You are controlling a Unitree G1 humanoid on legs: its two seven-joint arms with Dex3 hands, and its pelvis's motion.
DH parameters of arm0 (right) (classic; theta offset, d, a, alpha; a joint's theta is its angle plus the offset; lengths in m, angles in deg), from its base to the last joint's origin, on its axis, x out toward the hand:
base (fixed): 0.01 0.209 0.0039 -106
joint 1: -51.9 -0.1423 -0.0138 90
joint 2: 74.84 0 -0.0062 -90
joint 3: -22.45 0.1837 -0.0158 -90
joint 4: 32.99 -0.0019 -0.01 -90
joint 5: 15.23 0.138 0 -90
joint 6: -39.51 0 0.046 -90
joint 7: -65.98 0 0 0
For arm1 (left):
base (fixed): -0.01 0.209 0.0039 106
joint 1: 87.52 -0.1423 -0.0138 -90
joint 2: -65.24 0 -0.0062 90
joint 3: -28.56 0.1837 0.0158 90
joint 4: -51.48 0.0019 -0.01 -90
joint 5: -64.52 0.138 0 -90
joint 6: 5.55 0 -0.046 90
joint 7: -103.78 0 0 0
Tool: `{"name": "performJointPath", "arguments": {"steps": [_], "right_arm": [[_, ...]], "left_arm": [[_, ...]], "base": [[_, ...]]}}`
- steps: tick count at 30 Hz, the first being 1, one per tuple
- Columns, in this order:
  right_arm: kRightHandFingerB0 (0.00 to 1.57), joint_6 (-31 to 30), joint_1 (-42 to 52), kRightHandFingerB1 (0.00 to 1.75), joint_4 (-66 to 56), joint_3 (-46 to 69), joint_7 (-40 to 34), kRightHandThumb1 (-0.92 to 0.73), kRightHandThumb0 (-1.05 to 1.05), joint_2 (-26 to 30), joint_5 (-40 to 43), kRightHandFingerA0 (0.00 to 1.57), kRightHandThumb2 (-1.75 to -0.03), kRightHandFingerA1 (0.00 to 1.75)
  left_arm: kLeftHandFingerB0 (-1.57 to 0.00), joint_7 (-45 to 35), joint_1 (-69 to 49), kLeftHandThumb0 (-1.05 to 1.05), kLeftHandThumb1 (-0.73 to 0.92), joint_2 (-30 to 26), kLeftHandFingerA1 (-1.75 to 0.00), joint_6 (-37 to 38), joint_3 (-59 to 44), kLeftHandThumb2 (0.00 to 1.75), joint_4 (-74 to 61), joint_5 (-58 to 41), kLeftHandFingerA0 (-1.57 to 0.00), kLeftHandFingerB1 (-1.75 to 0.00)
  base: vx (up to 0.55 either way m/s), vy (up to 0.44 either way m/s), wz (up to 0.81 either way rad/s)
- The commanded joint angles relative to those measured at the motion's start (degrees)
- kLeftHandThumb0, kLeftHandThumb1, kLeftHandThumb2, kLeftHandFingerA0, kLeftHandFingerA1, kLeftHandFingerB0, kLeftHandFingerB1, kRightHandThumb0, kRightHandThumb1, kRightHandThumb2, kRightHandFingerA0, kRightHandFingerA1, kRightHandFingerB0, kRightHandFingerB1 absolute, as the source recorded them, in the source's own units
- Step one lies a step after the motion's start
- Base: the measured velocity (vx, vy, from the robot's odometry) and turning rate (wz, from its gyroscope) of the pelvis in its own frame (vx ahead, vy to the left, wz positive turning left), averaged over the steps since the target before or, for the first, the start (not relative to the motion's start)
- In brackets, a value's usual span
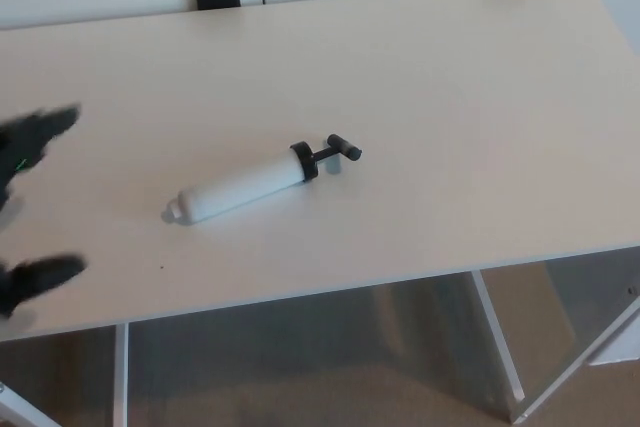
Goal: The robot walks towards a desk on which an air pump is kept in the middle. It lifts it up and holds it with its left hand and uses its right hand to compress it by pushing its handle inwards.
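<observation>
Pale and bare, the desk [480,97] fills most of the head view, and the air pump [250,185] lies on its side near the middle of it. Its white barrel runs at a slant, with the black T-shaped handle [340,150] at the upper right end and a small nozzle at the lower left. Well to the left of the pump, at the picture's edge, the left hand [25,207] is blurred, its black fingers [40,129] spread apart and holding nothing.
</observation>
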Motion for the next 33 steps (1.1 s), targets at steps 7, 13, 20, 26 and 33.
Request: {"name": "performJointPath", "arguments": {"steps": [7, 13, 20, 26, 33], "right_arm": [[0.03, 29.62, 18.51, 0.33, 7.03, 15.32, 20.03, -0.73, -0.86, -5.18, 5.47, 0.03, -1.15, 0.43], [0.04, 32.55, 19.77, 0.34, 13.52, 13.94, 20.55, -0.72, -0.85, -5.74, 3.04, 0.03, -1.15, 0.42], [0.04, 34.56, 20.26, 0.34, 16.94, 13.16, 20.66, -0.74, -0.86, -5.74, 1.78, 0.0, -1.15, 0.42], [0.04, 34.89, 20.88, 0.34, 15.86, 11.6, 20.27, -0.74, -0.86, -6.05, 0.92, 0.0, -1.15, 0.42], [0.04, 36.58, 23.77, 0.34, 11.53, 7.31, 19.27, -0.74, -0.86, -9.45, -1.29, 0.0, -1.15, 0.42]], "left_arm": [[-0.19, -62.54, -65.96, -0.76, 0.92, 6.11, -0.67, 2.03, -64.4, 0.69, -7.26, -76.13, -0.08, -0.52], [-0.44, -61.71, -69.63, -0.7, 0.69, 13.64, -0.65, 16.26, -64.23, 1.1, -6.83, -75.05, -0.42, -0.59], [-0.48, -62.54, -69.74, -0.71, 0.79, 15.43, -0.58, 18.71, -65.47, 0.63, -3.86, -80.01, -0.43, -0.49], [-0.48, -62.55, -71.06, -0.71, 0.79, 14.74, -0.58, 18.59, -65.79, 0.63, -1.9, -81.04, -0.43, -0.49], [-0.48, -62.55, -72.23, -0.71, 0.79, 10.85, -0.58, 18.63, -67.87, 0.63, 4.83, -82.57, -0.43, -0.49]], "base": [[0.0, 0.0, 0.0], [0.0, 0.0, 0.0], [0.0, 0.0, 0.0], [0.0, 0.0, 0.0], [0.0, 0.0, 0.0]]}}
